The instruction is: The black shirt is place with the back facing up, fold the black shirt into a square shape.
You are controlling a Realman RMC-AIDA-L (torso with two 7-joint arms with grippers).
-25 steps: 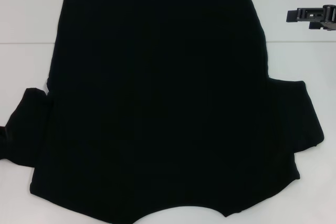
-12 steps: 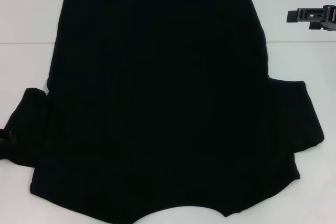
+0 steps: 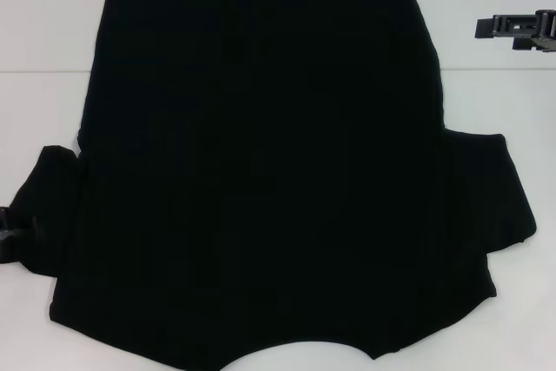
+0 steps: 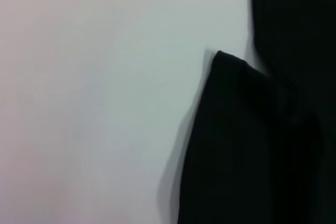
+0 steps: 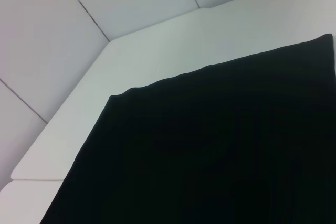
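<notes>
Black shirt [image 3: 261,162] spread flat on white table [image 3: 43,23], plain side up, hem far, collar near

Left gripper [image 3: 10,236] just showing at the left edge, against the tip of the left sleeve [image 3: 48,206]; fingers open or shut: cannot tell. Right gripper [image 3: 521,28] over bare table at the far right, well apart from the cloth; fingers open
</notes>
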